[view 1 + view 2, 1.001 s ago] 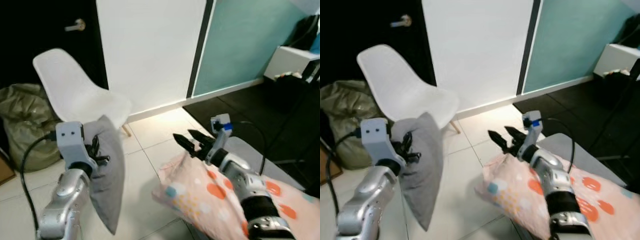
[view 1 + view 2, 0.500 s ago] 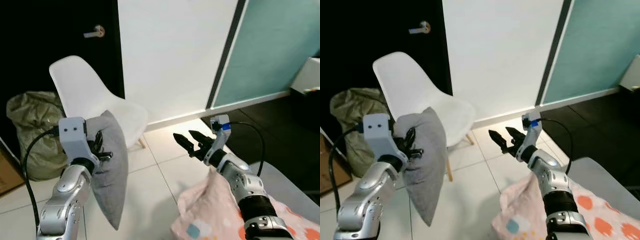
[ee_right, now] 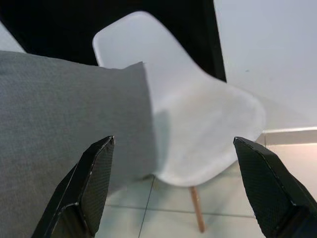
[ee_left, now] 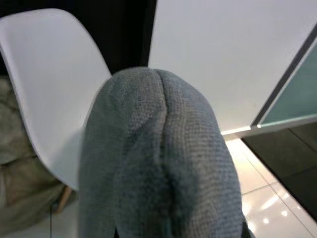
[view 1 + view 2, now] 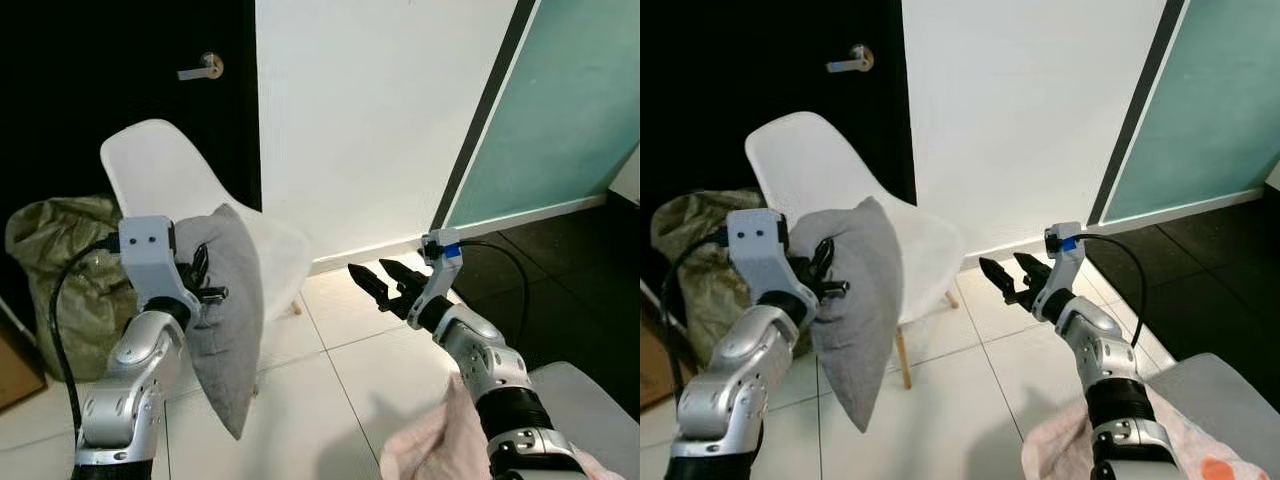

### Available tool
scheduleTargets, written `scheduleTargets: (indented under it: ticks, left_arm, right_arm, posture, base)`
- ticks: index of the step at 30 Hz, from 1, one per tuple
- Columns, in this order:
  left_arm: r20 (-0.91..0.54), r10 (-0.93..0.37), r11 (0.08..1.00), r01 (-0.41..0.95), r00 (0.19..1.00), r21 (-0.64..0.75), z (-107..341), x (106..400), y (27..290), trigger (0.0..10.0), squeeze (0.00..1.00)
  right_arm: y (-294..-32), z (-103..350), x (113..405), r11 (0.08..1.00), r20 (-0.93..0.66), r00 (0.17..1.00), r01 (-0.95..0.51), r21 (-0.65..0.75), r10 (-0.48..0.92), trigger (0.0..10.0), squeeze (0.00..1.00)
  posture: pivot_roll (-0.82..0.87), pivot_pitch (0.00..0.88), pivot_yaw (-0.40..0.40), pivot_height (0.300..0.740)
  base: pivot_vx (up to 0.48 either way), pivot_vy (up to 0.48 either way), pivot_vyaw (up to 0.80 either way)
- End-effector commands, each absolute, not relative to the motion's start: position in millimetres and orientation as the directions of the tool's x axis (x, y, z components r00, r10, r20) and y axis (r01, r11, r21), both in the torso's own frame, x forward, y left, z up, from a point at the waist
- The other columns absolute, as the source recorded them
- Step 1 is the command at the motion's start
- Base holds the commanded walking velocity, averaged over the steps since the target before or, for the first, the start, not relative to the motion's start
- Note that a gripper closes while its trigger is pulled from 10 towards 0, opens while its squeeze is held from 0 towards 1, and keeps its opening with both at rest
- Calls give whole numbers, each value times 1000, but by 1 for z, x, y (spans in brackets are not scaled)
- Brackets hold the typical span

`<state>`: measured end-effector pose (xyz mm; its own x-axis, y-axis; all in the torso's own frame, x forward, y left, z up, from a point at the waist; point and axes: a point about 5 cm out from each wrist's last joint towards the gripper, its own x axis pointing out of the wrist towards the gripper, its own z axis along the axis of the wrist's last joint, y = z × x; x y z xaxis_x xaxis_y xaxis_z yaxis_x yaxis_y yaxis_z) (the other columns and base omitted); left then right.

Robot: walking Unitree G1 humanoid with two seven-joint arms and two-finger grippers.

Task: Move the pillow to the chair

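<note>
Grey pillow (image 5: 228, 320) hangs pinched in the left gripper (image 5: 200, 290), held up in front of the white chair (image 5: 830, 195), whose seat lies just beyond the gripper. Compared with half a second ago the view has swung: the chair now sits closer behind the pillow, and the pink patterned bedding (image 5: 440, 455) near the right arm has slid almost out of view. The right gripper (image 5: 378, 283) is raised beside the chair with its fingers spread and empty. An olive bag (image 5: 60, 260) slumps behind the left arm.
</note>
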<state>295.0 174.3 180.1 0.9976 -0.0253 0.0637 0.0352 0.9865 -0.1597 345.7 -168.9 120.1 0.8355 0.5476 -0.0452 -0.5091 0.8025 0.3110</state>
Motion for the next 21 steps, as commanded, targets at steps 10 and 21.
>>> scheduleTargets:
  ticks: [10,21]
  left_arm:
    - [206,-108,970,148,973,-192,210,307,161,10000,0]
    - [223,-158,946,212,962,-245,210,318,161,10000,0]
  right_arm:
    - [-174,118,347,825,-81,849,-478,302,522,10000,0]
    - [-177,117,347,835,-103,854,-464,296,511,10000,0]
  posture:
    - [-169,15,-41,735]
    - [-179,10,-39,735]
  base:
    - [472,0,0]
    - [472,0,0]
